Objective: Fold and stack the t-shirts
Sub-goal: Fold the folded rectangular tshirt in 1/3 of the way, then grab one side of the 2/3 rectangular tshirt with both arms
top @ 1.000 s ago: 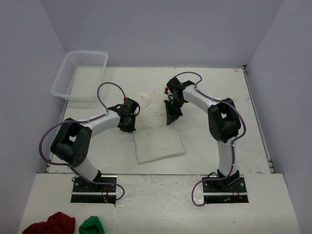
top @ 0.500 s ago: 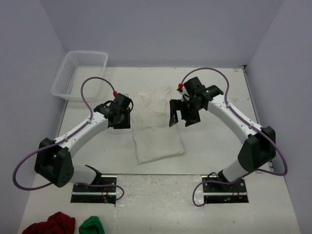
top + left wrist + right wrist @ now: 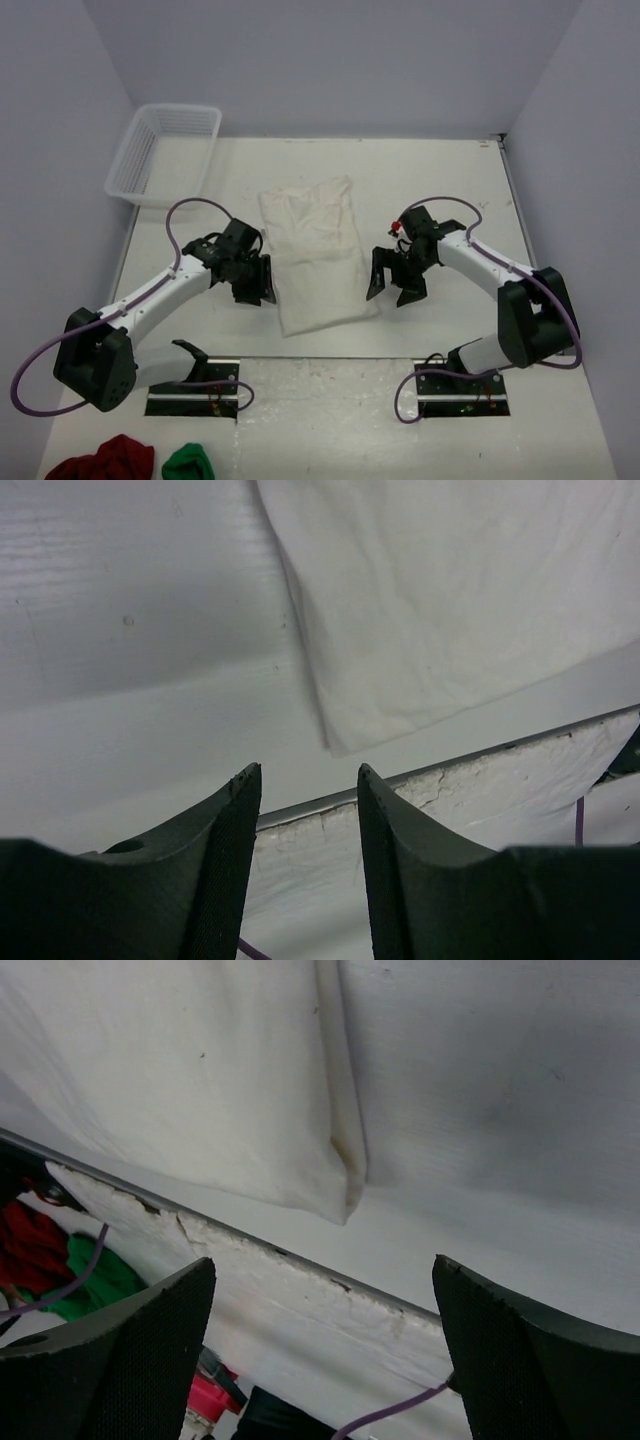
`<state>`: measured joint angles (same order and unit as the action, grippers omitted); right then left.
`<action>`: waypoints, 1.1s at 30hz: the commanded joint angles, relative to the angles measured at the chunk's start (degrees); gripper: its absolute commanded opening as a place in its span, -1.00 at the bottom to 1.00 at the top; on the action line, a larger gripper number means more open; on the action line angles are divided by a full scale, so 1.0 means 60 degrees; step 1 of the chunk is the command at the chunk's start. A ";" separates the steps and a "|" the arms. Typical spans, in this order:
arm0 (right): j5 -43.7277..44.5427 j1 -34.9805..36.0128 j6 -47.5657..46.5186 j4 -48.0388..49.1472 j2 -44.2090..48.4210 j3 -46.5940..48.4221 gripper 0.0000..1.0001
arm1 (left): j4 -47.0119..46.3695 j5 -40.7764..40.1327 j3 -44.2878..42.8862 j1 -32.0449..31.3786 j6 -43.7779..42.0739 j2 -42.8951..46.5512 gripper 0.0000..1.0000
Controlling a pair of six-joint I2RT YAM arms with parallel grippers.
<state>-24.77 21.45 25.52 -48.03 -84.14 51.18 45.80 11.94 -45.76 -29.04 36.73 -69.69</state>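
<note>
An off-white t-shirt (image 3: 315, 255) lies flat as a long folded strip in the middle of the desk (image 3: 450, 190), its near end close to the desk's front edge. The left end effector (image 3: 256, 292) hovers just beside the strip's left edge, fingers partly apart and holding nothing. The right end effector (image 3: 390, 293) hangs near the strip's near right corner, fingers spread wide and empty. A white mesh basket (image 3: 128, 160) sits at the far left corner. A dark red bundle (image 3: 105, 460) and a green bundle (image 3: 188, 465) lie below the arm bases.
</note>
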 commanded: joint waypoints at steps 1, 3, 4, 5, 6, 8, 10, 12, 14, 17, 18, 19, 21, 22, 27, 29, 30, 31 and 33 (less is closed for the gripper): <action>-0.1113 0.0028 0.0682 0.1236 0.0663 -0.0472 0.79 | 0.0218 0.0807 0.0228 -0.0053 0.0192 0.0057 -0.10; -0.1348 0.0013 0.0960 0.1761 0.0737 -0.0881 0.77 | 0.0276 0.0851 0.0360 -0.0068 0.0206 0.0145 -0.10; -0.1509 0.0028 0.1005 0.1924 0.0679 -0.0970 0.76 | 0.0277 0.0894 0.0448 -0.0068 0.0235 0.0116 -0.10; -0.1467 0.0014 0.1049 0.2086 0.0620 -0.1131 0.74 | 0.0277 0.0938 0.0623 -0.0068 0.0250 0.0058 -0.10; -0.1409 0.0013 0.1093 0.2174 0.0562 -0.1190 0.74 | 0.0117 0.1011 0.0711 -0.0068 0.0279 0.0043 -0.10; -0.1379 0.0013 0.1181 0.2379 0.0415 -0.1337 0.72 | -0.0060 0.1377 0.0873 -0.0068 0.0323 -0.0015 -0.10; -0.1379 0.0028 0.1298 0.2628 0.0342 -0.1498 0.71 | -0.0207 0.1582 0.0932 -0.0082 0.0309 -0.0132 -0.09; -0.1335 0.0028 0.1372 0.2818 0.0210 -0.1615 0.71 | -0.0265 0.1613 0.0917 -0.0155 0.0265 -0.0308 -0.09; -0.1393 0.0028 0.1401 0.2922 0.0079 -0.1645 0.71 | -0.0295 0.1729 0.0946 -0.0199 0.0177 -0.0381 -0.09; -0.1350 0.0013 0.1445 0.3185 -0.0039 -0.1806 0.71 | -0.0338 0.1847 0.0976 -0.0229 0.0104 -0.0528 -0.08; -0.1364 0.0013 0.1445 0.3345 -0.0199 -0.1879 0.71 | -0.0339 0.1876 0.0947 -0.0214 0.0075 -0.0586 -0.08; -0.1364 0.0028 0.1460 0.3405 -0.0302 -0.1908 0.70 | -0.0339 0.1905 0.0932 -0.0229 0.0046 -0.0602 -0.08; -0.1422 0.0028 0.1489 0.3682 -0.0565 -0.1996 0.68 | -0.0309 0.1935 0.0801 -0.0229 0.0031 -0.0660 -0.08; -0.1423 0.0014 0.1533 0.3771 -0.0654 -0.2040 0.67 | -0.0295 0.1935 0.0771 -0.0229 0.0031 -0.0660 -0.08; -0.1672 0.0043 0.1928 0.4517 -0.0904 -0.2494 0.52 | -0.0163 0.1964 0.0610 -0.0229 0.0045 -0.0675 -0.06; -0.1497 0.0043 0.1972 0.4548 -0.0948 -0.2655 0.43 | -0.0090 0.1906 0.0566 -0.0229 0.0001 -0.0675 -0.06; -0.1452 0.0043 0.2016 0.4606 -0.0919 -0.2728 0.40 | -0.0032 0.1848 0.0551 -0.0229 -0.0028 -0.0675 -0.06; -0.1394 0.0043 0.2046 0.4607 -0.0817 -0.2801 0.38 | -0.0002 0.1818 0.0537 -0.0229 -0.0043 -0.0675 -0.06; -0.1291 0.0043 0.2249 0.4665 -0.0583 -0.3167 0.32 | 0.0071 0.1789 0.0536 -0.0229 -0.0057 -0.0675 -0.06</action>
<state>-38.37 21.41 38.52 -21.96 -87.83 35.88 45.17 21.69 -40.40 -30.15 37.71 -73.82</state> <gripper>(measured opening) 0.665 0.470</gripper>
